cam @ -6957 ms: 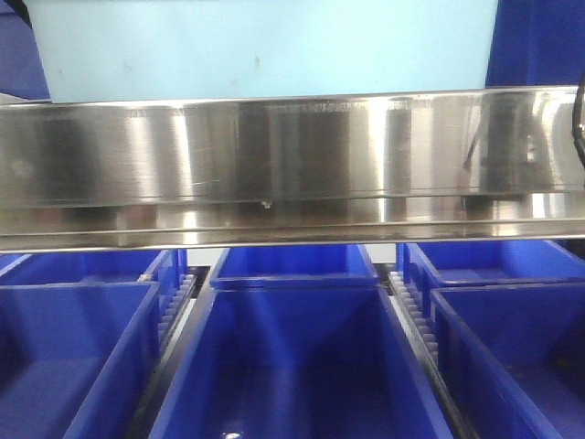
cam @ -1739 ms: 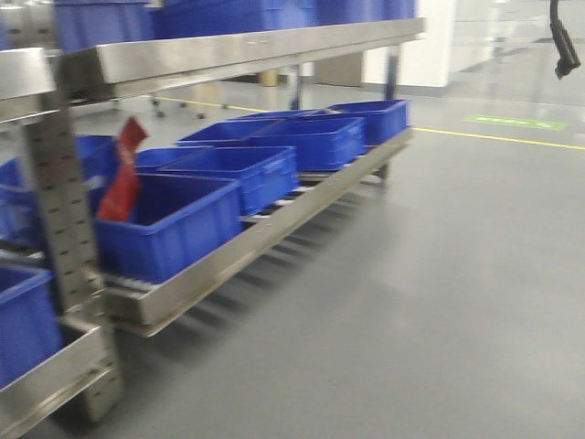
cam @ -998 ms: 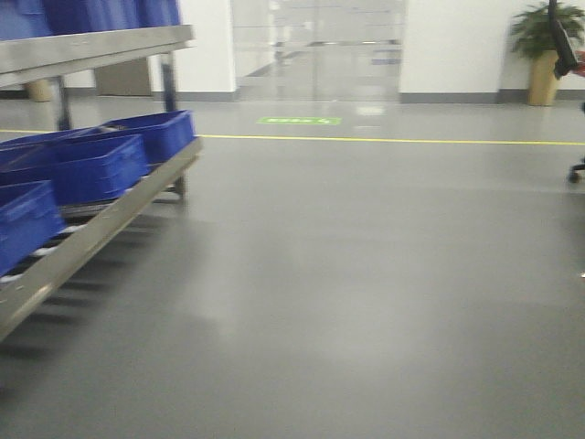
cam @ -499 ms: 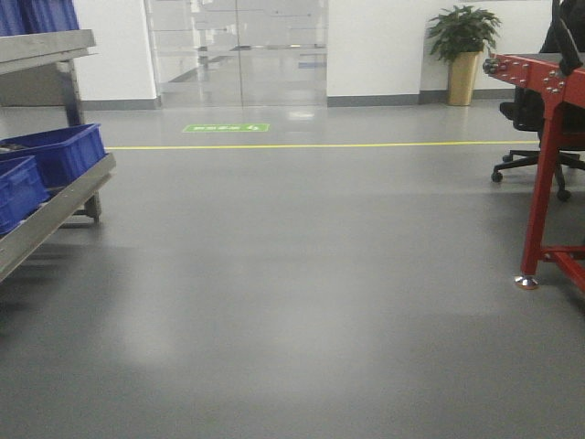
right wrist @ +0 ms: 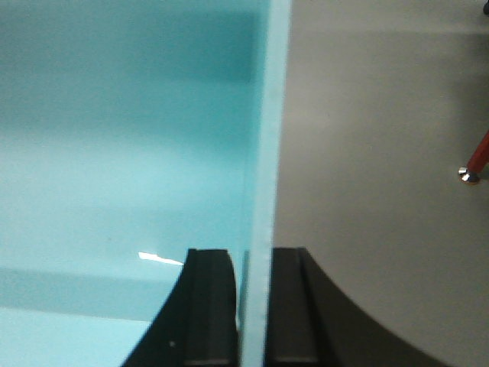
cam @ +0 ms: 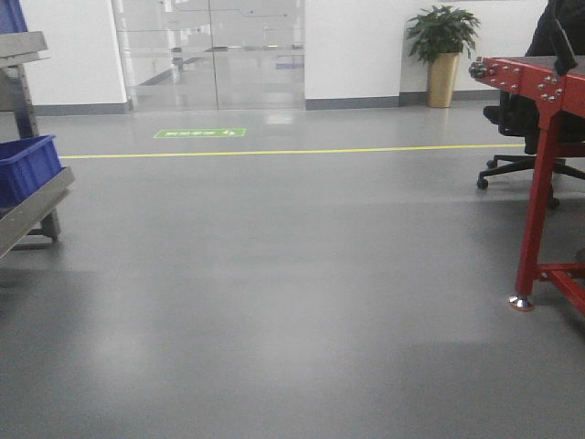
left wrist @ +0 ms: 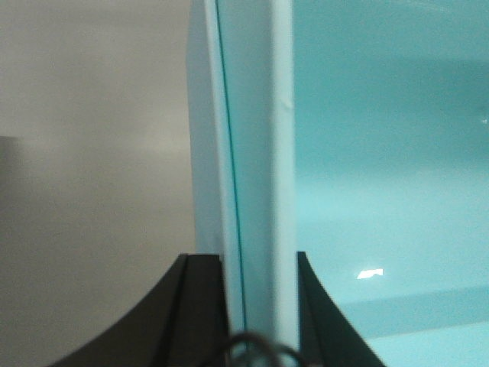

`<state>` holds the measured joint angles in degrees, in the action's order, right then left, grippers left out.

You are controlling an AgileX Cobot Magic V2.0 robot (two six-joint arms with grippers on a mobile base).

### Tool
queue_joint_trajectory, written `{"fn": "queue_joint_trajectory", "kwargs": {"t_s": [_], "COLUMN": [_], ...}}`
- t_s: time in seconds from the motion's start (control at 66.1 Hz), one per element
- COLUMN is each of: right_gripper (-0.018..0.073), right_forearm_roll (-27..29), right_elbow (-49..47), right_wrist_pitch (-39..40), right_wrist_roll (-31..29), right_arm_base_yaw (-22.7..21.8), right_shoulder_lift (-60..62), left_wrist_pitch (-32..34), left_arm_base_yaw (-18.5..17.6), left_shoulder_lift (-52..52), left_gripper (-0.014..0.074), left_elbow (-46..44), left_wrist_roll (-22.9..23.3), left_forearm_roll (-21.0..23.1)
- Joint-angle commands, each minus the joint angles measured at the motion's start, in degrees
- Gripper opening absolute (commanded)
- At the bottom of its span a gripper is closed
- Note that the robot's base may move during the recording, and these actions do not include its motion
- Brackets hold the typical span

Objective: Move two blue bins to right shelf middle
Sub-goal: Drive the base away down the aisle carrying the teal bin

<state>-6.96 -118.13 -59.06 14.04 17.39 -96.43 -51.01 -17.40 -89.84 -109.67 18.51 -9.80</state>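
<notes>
Pale blue bin (left wrist: 382, 153) held by two walls.
We see our left gripper (left wrist: 260, 267) and right gripper (right wrist: 252, 264) each clamped on a wall, grey floor (cam: 292, 302) beneath.

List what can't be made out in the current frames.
- Left wrist: the close-up shows only one wall of the pale blue bin, clamped by the left gripper; one bin or two nested, cannot tell.
- Right wrist: same, at the right gripper.
- Front: bin and grippers fall outside the frame; rack cut by left edge, target tier unseen.
</notes>
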Motion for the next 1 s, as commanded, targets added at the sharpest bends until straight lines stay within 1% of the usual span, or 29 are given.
{"fn": "queue_joint_trajectory", "kwargs": {"t_s": [0.0, 0.983], "right_gripper": [-0.0166, -0.0166], "right_forearm_roll": [0.61, 0.61], "right_elbow": [-0.70, -0.70], "right_wrist_pitch": [4.77, 4.77], "right_wrist_roll": [-0.65, -0.65], "right_arm_base_yaw": [0.00, 0.00], "right_shoulder_lift": [0.50, 0.50], "left_wrist_pitch": [8.39, 8.77], "left_arm_base_yaw": [-0.50, -0.50], "left_shoulder_lift": [1.38, 0.71], "left_gripper": [-0.0111, -0.0111], "left_elbow": [-1.16, -1.16], "left_wrist_roll": [-0.58, -0.58], "left_forearm_roll": [2.73, 2.73]}}
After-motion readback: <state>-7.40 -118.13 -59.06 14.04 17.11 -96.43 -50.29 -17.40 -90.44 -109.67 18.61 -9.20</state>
